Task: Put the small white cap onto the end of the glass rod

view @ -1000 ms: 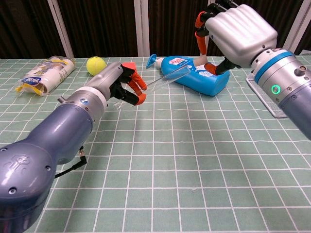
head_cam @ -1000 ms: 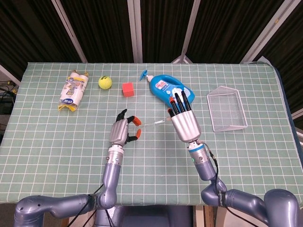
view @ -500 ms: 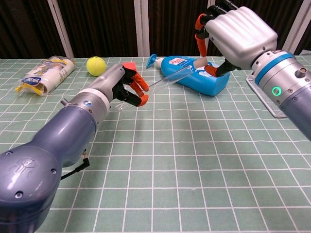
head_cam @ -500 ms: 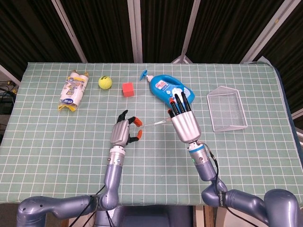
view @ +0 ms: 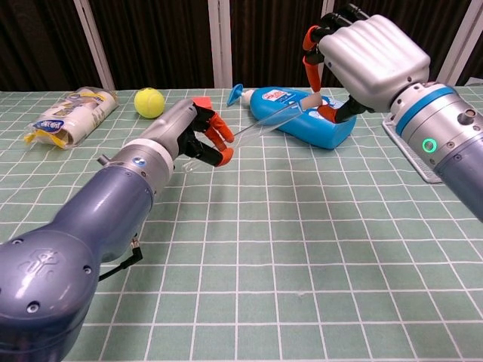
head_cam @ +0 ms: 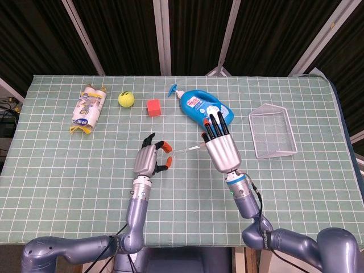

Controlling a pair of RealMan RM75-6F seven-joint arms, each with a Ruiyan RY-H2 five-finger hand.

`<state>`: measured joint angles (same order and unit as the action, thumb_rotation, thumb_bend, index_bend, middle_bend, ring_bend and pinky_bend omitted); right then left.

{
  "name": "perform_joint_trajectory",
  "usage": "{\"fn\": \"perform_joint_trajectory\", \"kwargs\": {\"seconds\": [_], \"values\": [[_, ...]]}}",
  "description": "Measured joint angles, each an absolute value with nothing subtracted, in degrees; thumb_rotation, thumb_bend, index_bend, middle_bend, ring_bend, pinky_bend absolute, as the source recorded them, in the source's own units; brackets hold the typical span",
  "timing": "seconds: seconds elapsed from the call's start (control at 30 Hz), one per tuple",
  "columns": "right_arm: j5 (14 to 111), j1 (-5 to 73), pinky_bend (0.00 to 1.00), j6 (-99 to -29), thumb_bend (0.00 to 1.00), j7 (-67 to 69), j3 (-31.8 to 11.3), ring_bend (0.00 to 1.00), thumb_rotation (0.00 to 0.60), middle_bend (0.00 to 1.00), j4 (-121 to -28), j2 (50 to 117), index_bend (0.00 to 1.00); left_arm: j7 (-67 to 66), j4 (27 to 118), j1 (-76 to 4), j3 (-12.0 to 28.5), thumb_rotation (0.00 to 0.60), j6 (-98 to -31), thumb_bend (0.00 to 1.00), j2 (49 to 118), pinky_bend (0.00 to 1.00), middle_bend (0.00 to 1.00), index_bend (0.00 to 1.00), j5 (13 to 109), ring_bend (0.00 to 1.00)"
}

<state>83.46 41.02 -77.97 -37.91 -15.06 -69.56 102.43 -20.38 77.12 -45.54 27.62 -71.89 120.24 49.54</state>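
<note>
Cap (view: 311, 100) now at rod (view: 266, 125) tip; R hand (view: 367, 53) pinches cap, L hand (view: 198, 133) grips rod. Wire basket (head_cam: 273, 133): nothing visible inside.

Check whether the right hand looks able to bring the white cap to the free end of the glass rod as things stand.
Probably yes: the right hand pinches the white cap close to the tip of the glass rod held by the left hand, with nothing between them.

Both arms are glossy blue-grey metal with rounded, bulbous segments. The left hand (view: 198, 134) has a silver back, black fingers and orange fingertips. The right hand (view: 367, 54) is larger in view, pale silver, with a blue wrist band and a green ring light at 5 o'clock below it. A thin black cable hangs beside the left forearm.
</note>
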Motion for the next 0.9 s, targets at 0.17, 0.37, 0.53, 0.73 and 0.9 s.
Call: {"fn": "perform_joint_trajectory", "kwargs": {"seconds": [0.17, 0.37, 0.53, 0.73, 0.9], "values": [[83.47, 40.99, 0.08, -78.03, 0.39, -37.87, -15.01, 0.12, 0.6, 0.23, -69.61, 102.47, 0.6, -20.46, 76.85, -45.59, 27.83, 0.6, -72.0, 0.63, 120.49, 0.0, 0.44, 0.51, 49.55, 0.05], [83.32, 40.92, 0.08, -78.09, 0.39, -37.68, -15.09, 0.12, 0.6, 0.23, -69.67, 102.4, 0.6, -20.53, 76.5, -45.63, 27.89, 0.6, -71.96, 0.63, 120.8, 0.0, 0.44, 0.51, 49.57, 0.05], [83.26, 40.83, 0.08, -78.1, 0.39, -37.63, -14.98, 0.12, 0.6, 0.23, -69.76, 102.43, 0.6, -20.42, 76.24, -45.7, 28.05, 0.6, -71.73, 0.63, 121.11, 0.0, 0.44, 0.51, 49.44, 0.05], [83.39, 40.81, 0.08, -77.96, 0.39, -37.54, -14.66, 0.12, 0.6, 0.23, -69.66, 102.56, 0.6, -20.31, 76.05, -45.86, 28.23, 0.6, -71.77, 0.63, 121.64, 0.0, 0.44, 0.51, 49.5, 0.05], [83.55, 40.84, 0.08, -77.98, 0.39, -37.38, -14.57, 0.12, 0.6, 0.23, -69.71, 102.69, 0.6, -20.22, 75.93, -46.06, 28.47, 0.6, -71.76, 0.63, 121.96, 0.0, 0.44, 0.51, 49.66, 0.05]]}}
